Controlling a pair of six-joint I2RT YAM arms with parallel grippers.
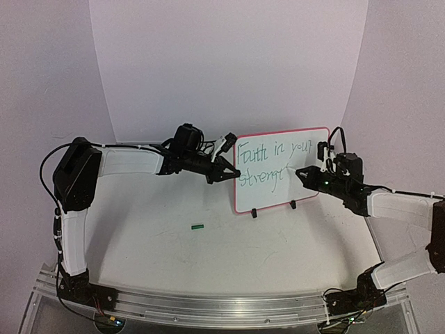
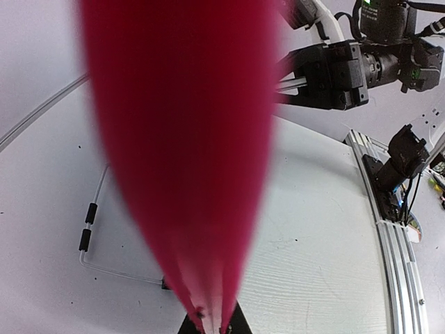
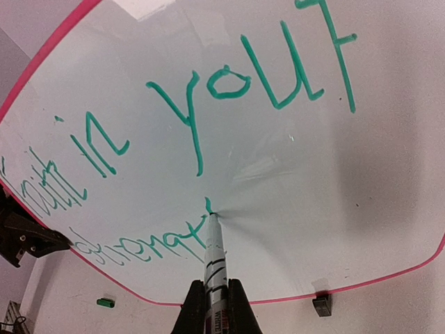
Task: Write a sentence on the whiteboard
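The whiteboard [image 1: 278, 196] stands upright on its two feet at the back of the tabletop [image 1: 153, 243], long axis left to right, face toward the arms. The sentence [image 1: 271, 161] runs in two green lines, "Faith in your" above the second. The left fingers [image 1: 228, 170] are clenched on its left rim, forearm level. The right fingers [image 1: 303, 173] grasp a marker [image 3: 214, 257], its tip touching the board at the lower line's end. A green cap [image 1: 198, 225] lies nearer the arms.

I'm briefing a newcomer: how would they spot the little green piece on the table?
Find the pink-rimmed whiteboard standing on the table. On its written side, just beyond the left corner, the green piece lies alone: a tiny bar, the only loose green thing there.
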